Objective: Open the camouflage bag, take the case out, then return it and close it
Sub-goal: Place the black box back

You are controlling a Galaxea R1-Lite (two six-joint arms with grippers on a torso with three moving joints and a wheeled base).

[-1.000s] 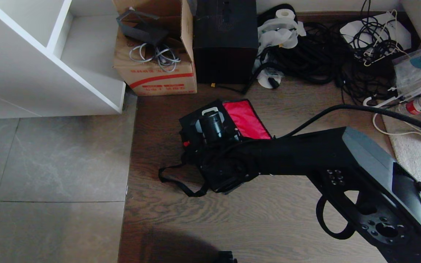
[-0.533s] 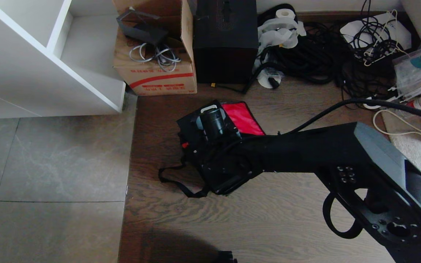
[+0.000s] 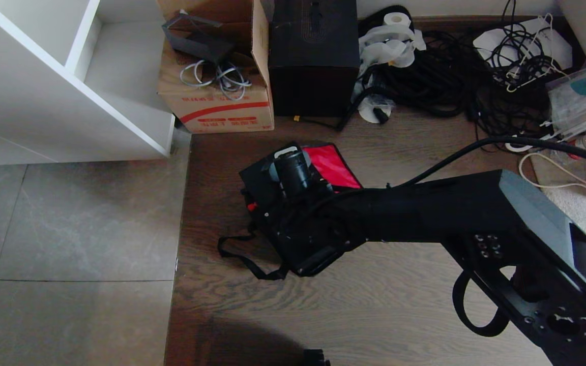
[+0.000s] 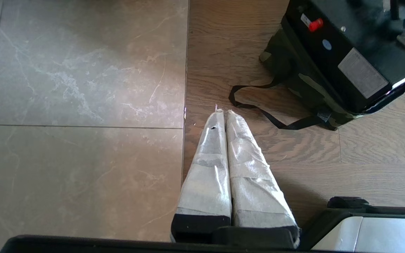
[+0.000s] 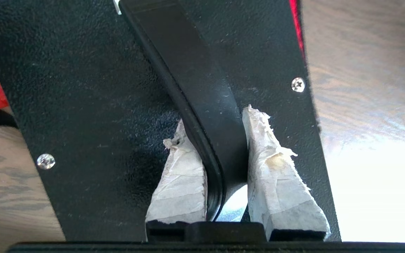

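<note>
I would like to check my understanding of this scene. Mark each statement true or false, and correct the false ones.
1. The right gripper is shut on the handle of the case. True.
2. The left gripper has its jaws wide open. False: they are shut, with nothing between them, over the wooden floor.
3. The lid of the camouflage bag is closed. False: the lid is open and its red lining shows.
4. The cardboard box holds grey cables. True.
5. A black strap from the bag lies on the floor. True.
</note>
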